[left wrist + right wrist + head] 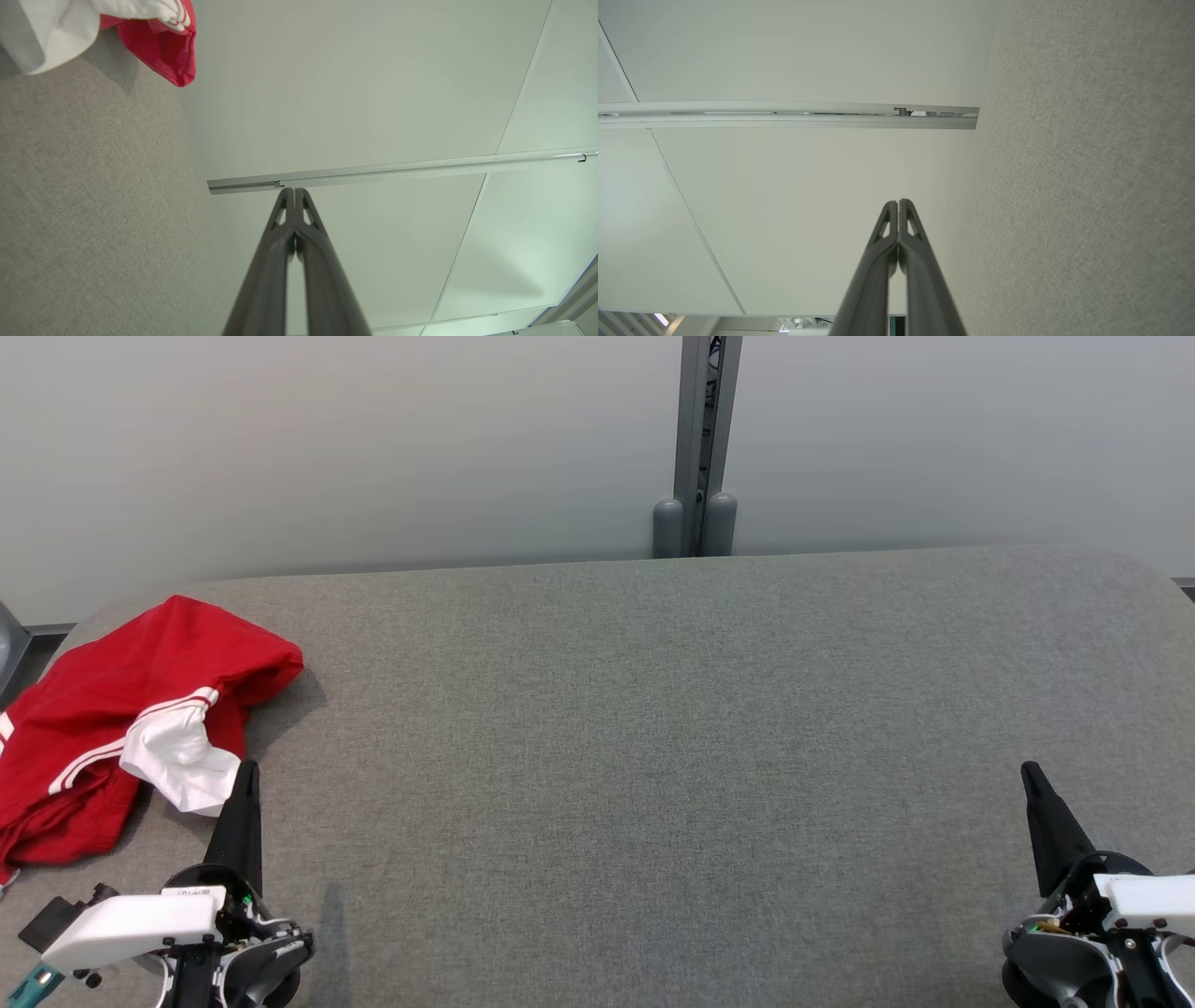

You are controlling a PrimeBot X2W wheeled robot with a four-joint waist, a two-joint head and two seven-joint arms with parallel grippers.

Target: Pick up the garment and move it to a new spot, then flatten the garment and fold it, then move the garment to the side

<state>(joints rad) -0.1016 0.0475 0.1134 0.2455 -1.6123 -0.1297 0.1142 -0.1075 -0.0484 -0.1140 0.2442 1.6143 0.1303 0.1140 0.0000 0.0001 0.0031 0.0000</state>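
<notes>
the red garment lies bunched at the left edge of the tabletop, maybe hanging off a bit. left claw and right claw are pressed together, holding nothing. no step looks done yet.

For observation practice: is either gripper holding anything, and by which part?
Nothing is held: left gripper and right gripper are shut, empty; crumpled red fabric garment lies ungripped.
</notes>
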